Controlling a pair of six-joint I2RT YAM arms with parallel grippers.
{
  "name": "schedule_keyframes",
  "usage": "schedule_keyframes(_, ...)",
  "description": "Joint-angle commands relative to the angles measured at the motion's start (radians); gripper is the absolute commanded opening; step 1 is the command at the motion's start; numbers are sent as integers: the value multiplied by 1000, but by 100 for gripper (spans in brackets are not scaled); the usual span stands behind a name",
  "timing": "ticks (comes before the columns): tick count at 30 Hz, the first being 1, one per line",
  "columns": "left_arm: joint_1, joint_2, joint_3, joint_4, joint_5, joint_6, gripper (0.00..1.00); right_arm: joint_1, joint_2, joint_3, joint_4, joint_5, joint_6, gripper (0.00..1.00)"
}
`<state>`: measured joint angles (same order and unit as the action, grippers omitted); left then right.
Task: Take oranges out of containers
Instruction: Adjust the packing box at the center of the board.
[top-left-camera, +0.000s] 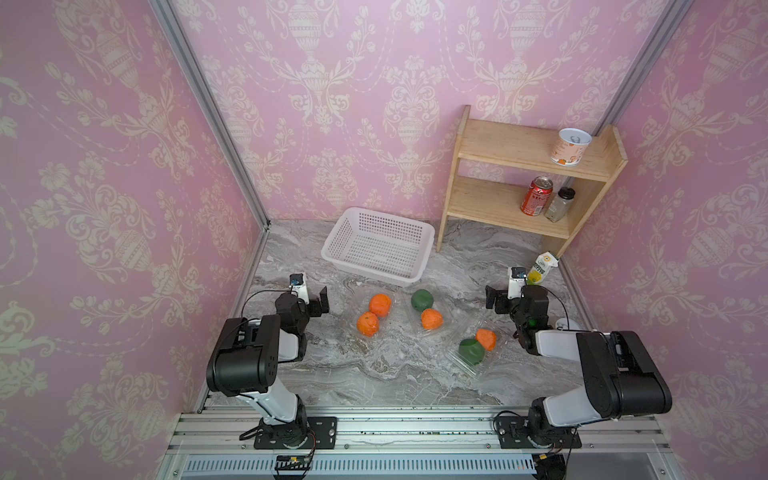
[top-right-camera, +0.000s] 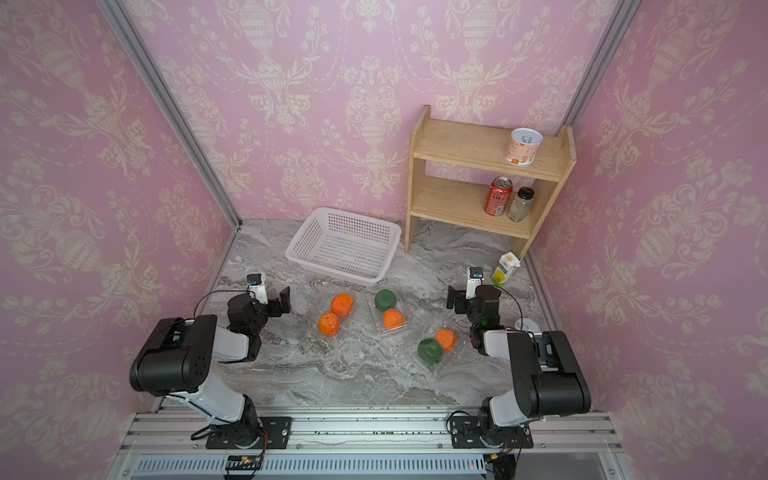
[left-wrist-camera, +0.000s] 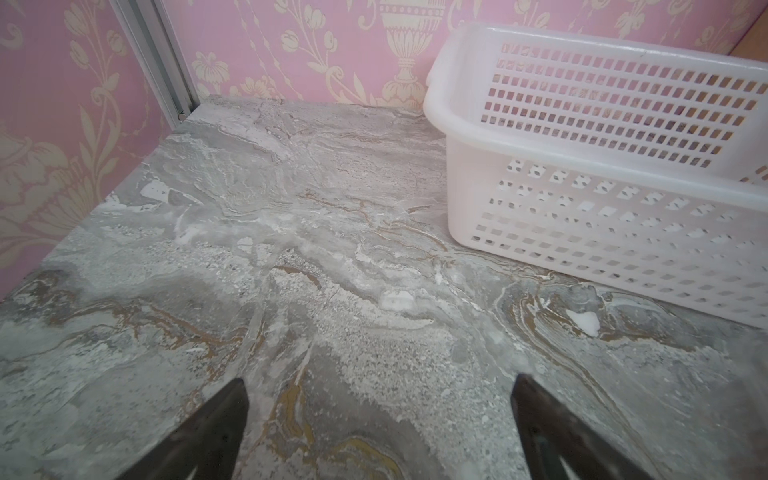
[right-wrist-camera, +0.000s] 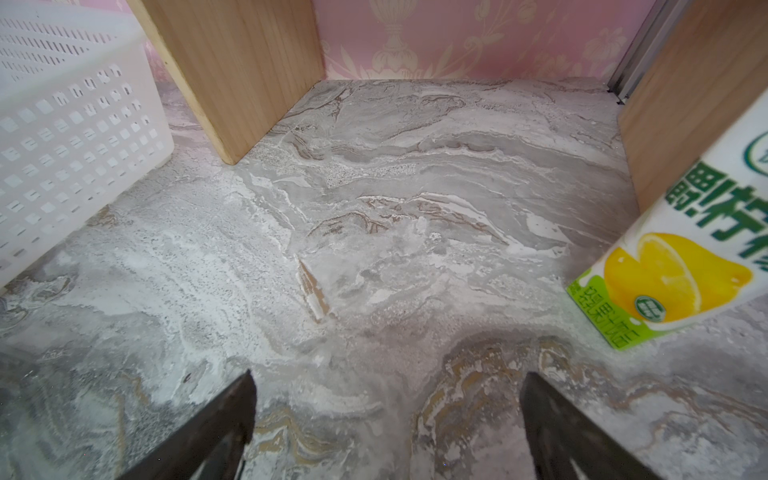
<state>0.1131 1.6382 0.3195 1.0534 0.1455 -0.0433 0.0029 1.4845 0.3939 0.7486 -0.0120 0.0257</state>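
Top views: left end effector (top-left-camera: 321, 300) and right end effector (top-left-camera: 493, 298), spread and empty, flank mid-frame oranges (top-left-camera: 380, 304) in containers (top-left-camera: 469, 368), likely ready to reach.

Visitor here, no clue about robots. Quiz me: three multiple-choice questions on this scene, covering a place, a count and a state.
1. The red drink can stands: A) on the wooden rack's lower shelf B) in a basket C) on the tabletop
2. Count of dark green oranges: A) one B) two C) four
3. The left end effector and right end effector are: A) open, empty B) shut on fruit C) holding cans
Key: 1 A, it stands beside a small jar. 2 B, both lie in clear containers. 3 A, wrist views show jaws apart, nothing between.
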Motion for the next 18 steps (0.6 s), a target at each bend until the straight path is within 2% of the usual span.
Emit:
schedule_keyframes(1, -10, 3, 27, -20, -46, -15, 99, 5, 13, 22, 12, -9, 0, 100)
schedule_keyframes(8, -38, -3, 30, -31, -113, -1, 99, 9, 10, 22, 14, -4, 2, 100)
schedule_keyframes(13, -39, -48, -17, 20, -210, -30, 99, 8, 5, 29, 1, 10, 7, 100)
schedule_keyframes(15, -41, -103, -31, -3, -239, -31, 99, 8, -17, 64, -81, 42, 20, 100)
schedule_keyframes(18, -70, -176, -32, -68, -303, -12, 99, 8, -15, 201, -325, 46, 28, 100)
